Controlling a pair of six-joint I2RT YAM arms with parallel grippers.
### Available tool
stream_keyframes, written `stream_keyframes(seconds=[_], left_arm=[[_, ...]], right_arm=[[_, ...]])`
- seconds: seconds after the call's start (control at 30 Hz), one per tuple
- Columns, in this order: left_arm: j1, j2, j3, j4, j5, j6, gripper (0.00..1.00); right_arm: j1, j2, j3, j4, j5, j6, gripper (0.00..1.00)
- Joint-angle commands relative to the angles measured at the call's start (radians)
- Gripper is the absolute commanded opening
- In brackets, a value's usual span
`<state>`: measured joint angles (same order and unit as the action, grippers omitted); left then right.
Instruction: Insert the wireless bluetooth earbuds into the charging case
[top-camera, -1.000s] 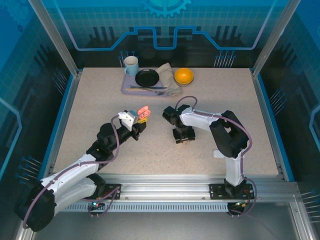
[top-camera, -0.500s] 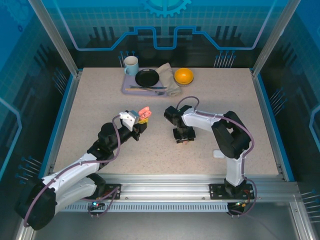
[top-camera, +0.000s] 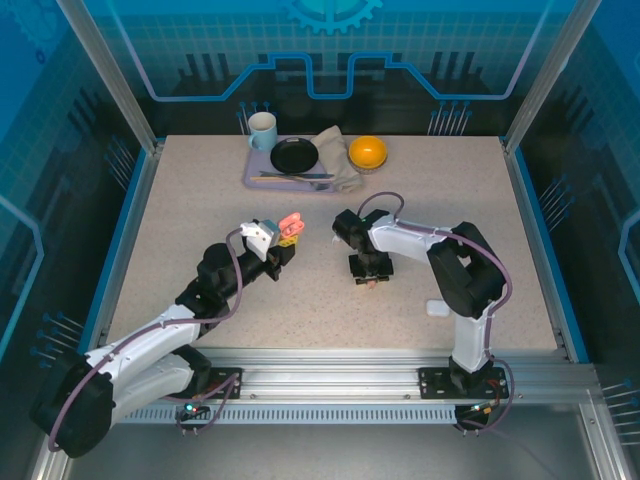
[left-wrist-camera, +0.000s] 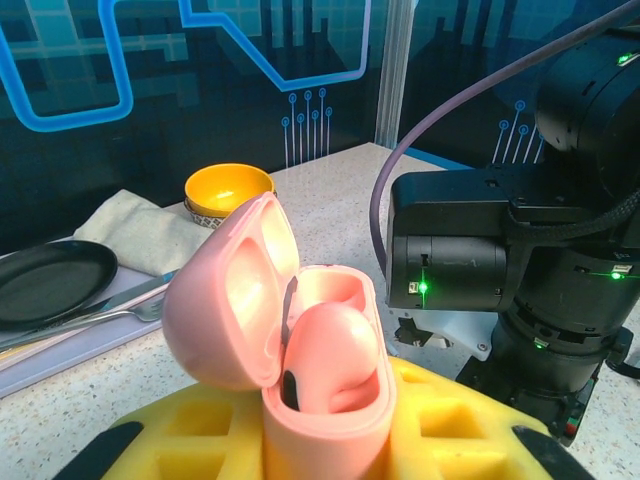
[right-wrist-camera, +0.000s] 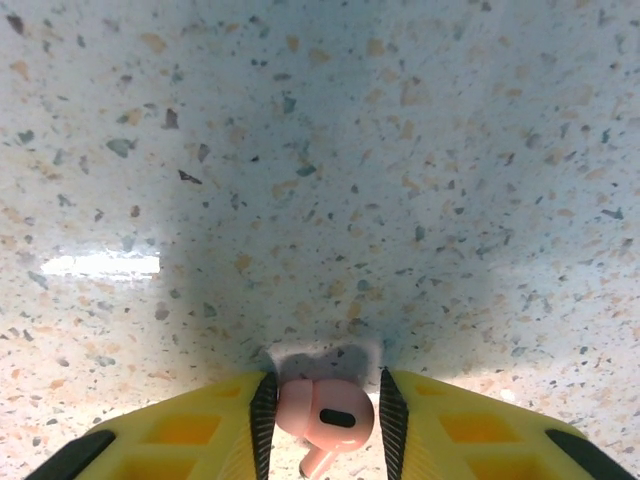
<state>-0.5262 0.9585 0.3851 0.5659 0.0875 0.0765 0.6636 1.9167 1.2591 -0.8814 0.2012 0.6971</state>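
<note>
My left gripper (left-wrist-camera: 325, 440) is closed on the pink case (left-wrist-camera: 230, 310). Its lid is swung open, and one pink earbud (left-wrist-camera: 335, 360) sits inside. The socket beside it looks free, as far as I can see. To the right of the case, near it, my right gripper (right-wrist-camera: 324, 388) stands low over the table (right-wrist-camera: 300, 150). Its fingers are narrow on both sides of a second pink earbud (right-wrist-camera: 325, 415), but I cannot tell if they press it. I judge the pink pair half done: this earbud must be lifted, carried to the case and seated.

Left fingers (top-camera: 286, 238) grip a pink case (top-camera: 290, 222) (right fingers (top-camera: 362, 279) nearby)
</note>
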Motion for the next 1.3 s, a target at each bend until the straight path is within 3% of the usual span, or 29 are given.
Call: stream_keyframes(seconds=[0.0,0.43,0.73,1.27], left_arm=[[0.007,0.005,0.033,0.029,0.023,-0.011,0.00],[0.006,0.015,0.042,0.032,0.029,-0.009,0.00],[0.006,0.028,0.042,0.047,0.038,-0.009,0.00],[0.006,0.034,0.039,0.057,0.038,-0.001,0.00]], right_arm=[[-0.019,-0.021,-0.019,0.013,0.027,-0.010,0.35],[-0.015,-0.037,-0.040,-0.048,0.036,0.116,0.40],[-0.003,-0.013,-0.017,-0.056,0.032,0.197,0.36],[-0.002,-0.024,-0.033,-0.039,0.035,0.197,0.29]])
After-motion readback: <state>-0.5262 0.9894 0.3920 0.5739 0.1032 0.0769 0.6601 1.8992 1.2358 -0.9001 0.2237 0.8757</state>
